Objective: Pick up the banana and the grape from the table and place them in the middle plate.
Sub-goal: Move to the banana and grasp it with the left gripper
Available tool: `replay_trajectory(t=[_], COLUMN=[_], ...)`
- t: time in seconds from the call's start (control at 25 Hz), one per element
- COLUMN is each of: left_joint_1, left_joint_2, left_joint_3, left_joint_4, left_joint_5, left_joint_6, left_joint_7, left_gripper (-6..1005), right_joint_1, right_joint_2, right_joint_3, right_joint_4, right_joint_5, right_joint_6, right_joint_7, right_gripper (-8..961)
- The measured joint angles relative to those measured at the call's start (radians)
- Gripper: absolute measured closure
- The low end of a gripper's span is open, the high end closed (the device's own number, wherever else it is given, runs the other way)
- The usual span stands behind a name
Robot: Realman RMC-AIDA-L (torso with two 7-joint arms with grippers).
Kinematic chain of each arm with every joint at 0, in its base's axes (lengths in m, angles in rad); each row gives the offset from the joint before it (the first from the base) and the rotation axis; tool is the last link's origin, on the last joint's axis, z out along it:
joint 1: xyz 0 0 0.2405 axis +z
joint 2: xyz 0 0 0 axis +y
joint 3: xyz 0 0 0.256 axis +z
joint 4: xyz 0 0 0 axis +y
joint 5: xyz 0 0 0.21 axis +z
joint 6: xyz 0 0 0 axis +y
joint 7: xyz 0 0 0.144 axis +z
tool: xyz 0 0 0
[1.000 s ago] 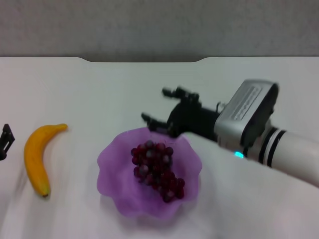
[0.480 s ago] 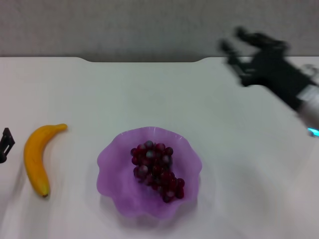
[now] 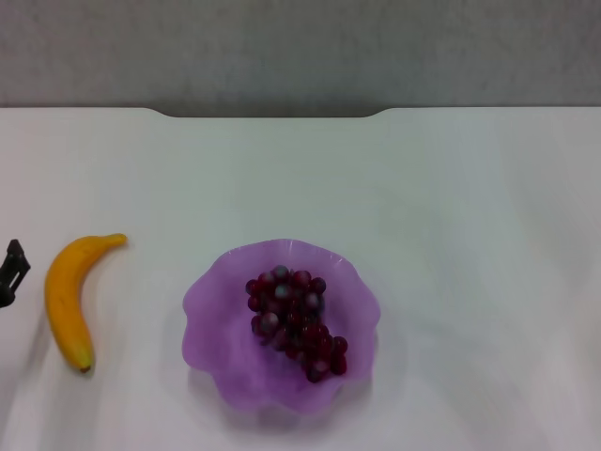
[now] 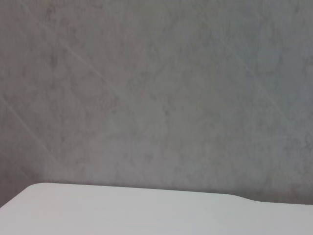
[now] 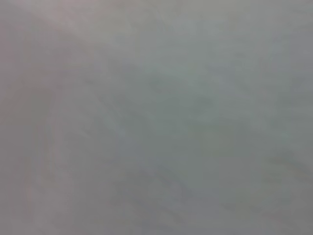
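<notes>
The bunch of dark red-purple grapes [image 3: 296, 321] lies inside the translucent purple plate [image 3: 211, 310] with the wavy rim, at the front middle of the white table [image 3: 451, 235]. The yellow banana [image 3: 68, 299] lies on the table to the left of the plate, apart from it, its dark tip toward the front. A black part of my left gripper [image 3: 11, 271] shows at the left edge, just left of the banana. My right gripper is out of view. The wrist views show only a grey wall and a table edge [image 4: 146, 196].
A grey wall [image 3: 300, 47] runs behind the table's far edge, which has a shallow notch in the middle.
My right arm drew back from the plate, rose up and to the right, and has left the head view. The grapes stay in the plate. The banana and left gripper have not moved.
</notes>
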Motion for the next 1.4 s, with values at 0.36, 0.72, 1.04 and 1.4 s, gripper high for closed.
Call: replay_trajectory(t=[0.36, 0.72, 1.04, 1.4], left_joint_1=[-0.002, -0.013, -0.009, -0.019], left_joint_2=[-0.002, -0.002, -0.008, -0.008], left_joint_3=[0.001, 0.001, 0.043, 0.056], left_joint_4=[-0.018, -0.037, -0.113, -0.125], left_joint_5=[0.012, 0.005, 0.003, -0.001], left_joint_6=[0.001, -0.047, -0.146, -0.207], left_joint_7=[-0.001, -0.001, -0.001, -0.001], left_gripper=[139, 143, 146, 150], right_joint_1=[-0.07, -0.063, -0.058, -0.045], right_joint_2=[0.002, 0.001, 0.001, 0.002], right_joint_3=[0.366, 0.404, 0.349, 0.333], right_joint_4=[0.169, 0.221, 0.222, 0.223], right_joint_5=[0.0, -0.012, -0.013, -0.052], right_joint_6=[0.016, 0.014, 0.014, 0.007], right_joint_7=[-0.106, -0.137, -0.139, -0.14], right_gripper=[956, 953, 953, 953])
